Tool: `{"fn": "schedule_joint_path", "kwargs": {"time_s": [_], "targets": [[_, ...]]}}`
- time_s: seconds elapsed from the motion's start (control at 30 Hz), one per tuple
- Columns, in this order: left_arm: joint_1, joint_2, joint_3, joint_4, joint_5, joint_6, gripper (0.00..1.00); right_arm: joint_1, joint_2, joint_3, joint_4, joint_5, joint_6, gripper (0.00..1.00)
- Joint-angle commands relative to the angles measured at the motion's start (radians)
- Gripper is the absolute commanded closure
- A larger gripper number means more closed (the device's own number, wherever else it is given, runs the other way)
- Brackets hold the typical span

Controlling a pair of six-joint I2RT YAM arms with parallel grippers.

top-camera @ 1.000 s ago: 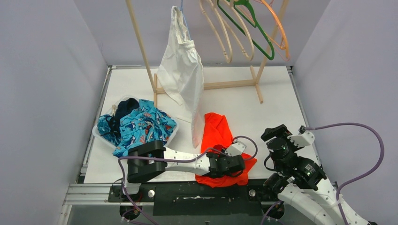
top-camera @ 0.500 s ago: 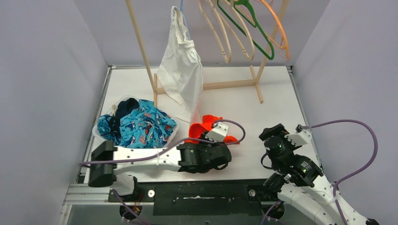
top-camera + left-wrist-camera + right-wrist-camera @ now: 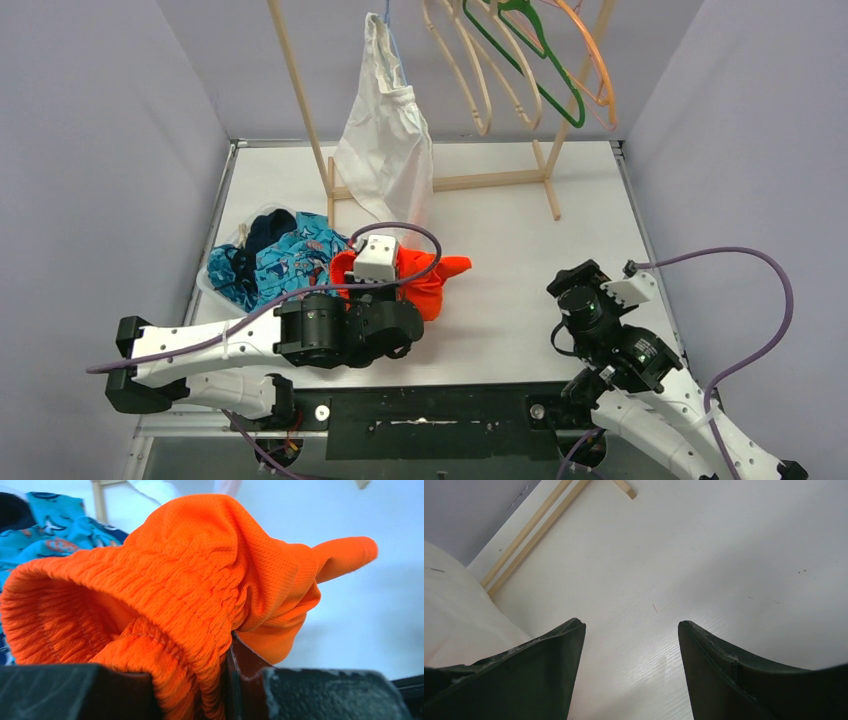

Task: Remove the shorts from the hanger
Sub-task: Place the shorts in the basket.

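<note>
Orange mesh shorts are bunching at the centre of the top view, just right of the teal shorts. The left gripper is pinching their ribbed waistband, and the cloth is spilling above its fingers. Their long axis is running left to right, one leg tip pointing toward the right edge. The right gripper is hanging at lower right with its jaws wide, holding nothing.

Wooden rack on white table
</note>
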Motion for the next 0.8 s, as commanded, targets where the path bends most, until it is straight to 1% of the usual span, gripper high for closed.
{"fn": "schedule_joint_path", "kwargs": {"time_s": [0.0,0.13,0.2,0.33,0.43,0.57,0.6,0.63,0.77], "targets": [[0.005,-0.024,0.111,-0.291,-0.141,-0.257,1.00,0.006,0.029,-0.001,0.067,0.025,-0.015,0.31],[0.009,-0.004,0.218,-0.486,-0.166,-0.341,1.00,0.006,0.053,0.003,0.082,0.012,-0.025,0.31],[0.032,-0.011,0.257,-0.511,-0.151,-0.324,1.00,0.006,0.066,0.003,0.091,0.005,-0.032,0.30],[0.185,-0.057,0.292,-0.509,-0.075,-0.270,1.00,0.005,0.087,0.004,0.117,-0.011,-0.046,0.30],[0.301,-0.067,0.333,-0.511,-0.054,-0.189,1.00,0.004,0.099,0.004,0.132,-0.015,-0.058,0.30],[0.540,0.022,0.469,-0.510,-0.044,-0.003,1.00,0.003,0.120,0.000,0.149,-0.023,-0.075,0.30],[0.585,0.044,0.499,-0.510,-0.046,0.030,1.00,0.003,0.126,0.002,0.150,-0.027,-0.076,0.30],[0.619,0.064,0.524,-0.509,-0.053,0.051,1.00,0.003,0.131,0.003,0.151,-0.031,-0.077,0.30],[0.688,0.112,0.601,-0.510,-0.080,0.115,1.00,0.001,0.144,0.008,0.151,-0.039,-0.080,0.30]]}}
